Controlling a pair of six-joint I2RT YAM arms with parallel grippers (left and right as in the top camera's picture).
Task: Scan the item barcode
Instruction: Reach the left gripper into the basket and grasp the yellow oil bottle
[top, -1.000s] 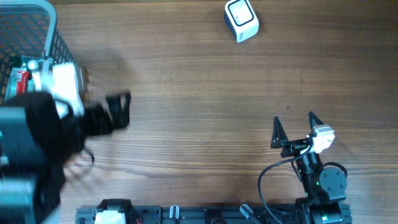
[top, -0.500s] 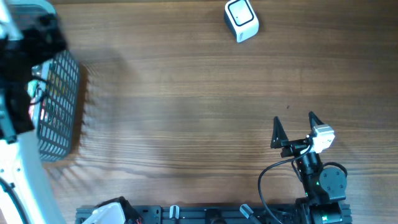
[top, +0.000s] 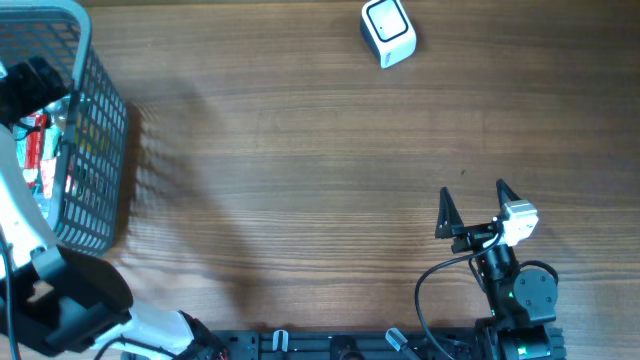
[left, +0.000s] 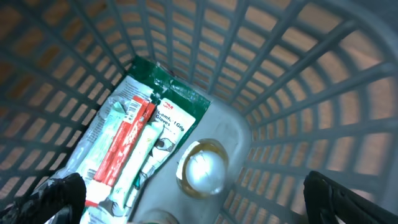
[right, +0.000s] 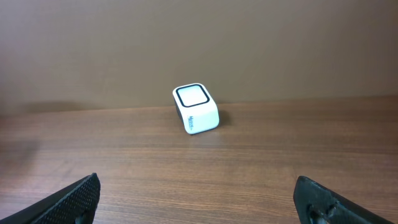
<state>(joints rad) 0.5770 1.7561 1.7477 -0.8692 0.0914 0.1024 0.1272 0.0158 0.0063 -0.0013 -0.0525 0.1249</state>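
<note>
left gripper (left: 196, 198): inside basket (top: 100, 150), jaws wide apart, empty | item: green-and-white packet (left: 163, 127) flat on basket floor, red-and-white tube (left: 123, 148) along its left side, round lid (left: 202, 171) just beside, mesh walls all round | right gripper (top: 471, 192): jaws apart, empty, facing white scanner (top: 387, 32) well apart across tabletop (top: 300, 150)

Left arm (top: 20, 215): white tubular link, black rounded joint housing | Right arm (top: 515, 290): black body, white block (top: 519, 222) at wrist, small green light, 1 black cable (top: 437, 275) in a loop | Right claw (top: 473, 205): 2 black fingers (top: 444, 213) tapering to points | Left claw (left: 202, 198): 2 matte black fingertips (left: 56, 196)
</note>
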